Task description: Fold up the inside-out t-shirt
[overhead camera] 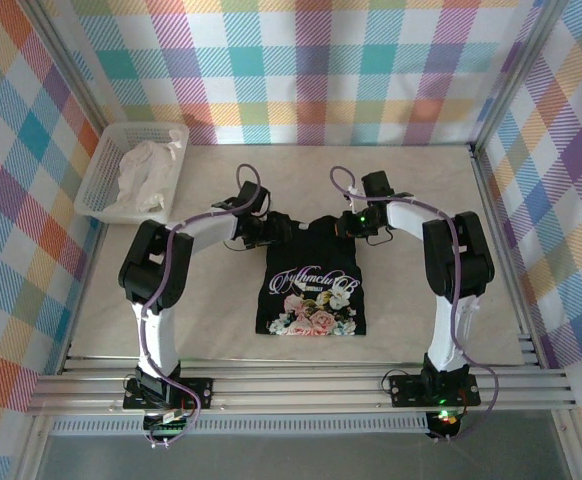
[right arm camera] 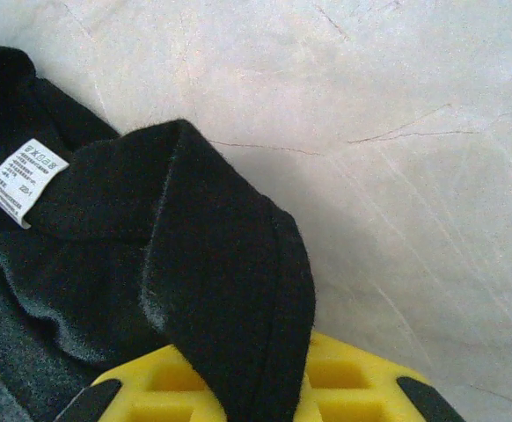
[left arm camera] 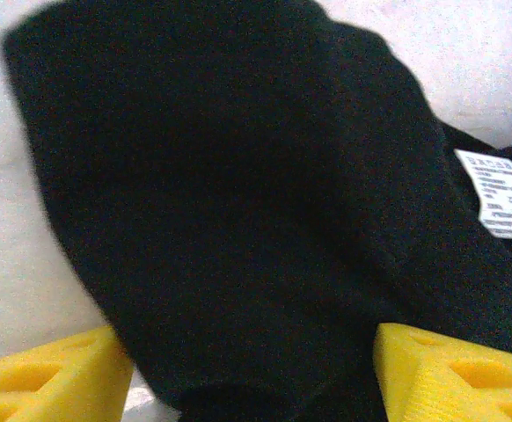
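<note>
The inside-out t-shirt [overhead camera: 311,290] lies folded mid-table, black, with white script and a flower print facing up. My left gripper [overhead camera: 276,230] is at its far left corner. In the left wrist view its yellow fingers [left arm camera: 45,387] stand wide apart, open, with loose black cloth [left arm camera: 238,220] bunched between them. My right gripper [overhead camera: 354,222] is at the far right corner. In the right wrist view it [right arm camera: 265,387] is slightly open around a raised fold of the black shirt [right arm camera: 212,290]. A white care label [right arm camera: 23,180] shows on the cloth, and the same label [left arm camera: 501,193] is in the left wrist view.
A white basket [overhead camera: 96,185] holding a white cloth [overhead camera: 149,170] stands at the far left of the table. Pale bare tabletop [overhead camera: 421,320] surrounds the shirt. Aluminium rails [overhead camera: 301,385] run along the near edge, and checked walls close in the sides.
</note>
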